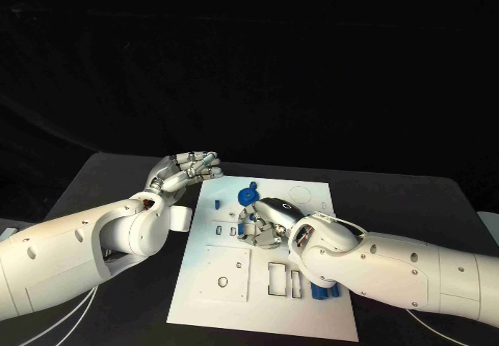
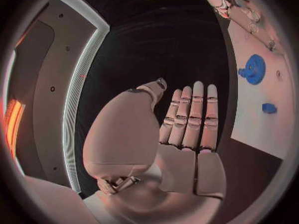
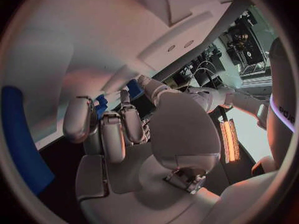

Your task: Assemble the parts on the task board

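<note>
Head view: right hand (image 1: 272, 220) held above task board (image 1: 312, 313), fingers curled over small blue part (image 1: 246, 229).
Left wrist view: left hand (image 2: 187, 129) flat, fingers straight, empty, parked off-board; blue gear (image 2: 253, 68) loose on board.
Right wrist view: fingers pinch the part.

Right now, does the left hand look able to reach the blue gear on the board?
Probably yes. The left hand sits at the task board's far left corner, holding nothing, and the blue gear lies uncovered nearby; the right hand works just below it.
</note>
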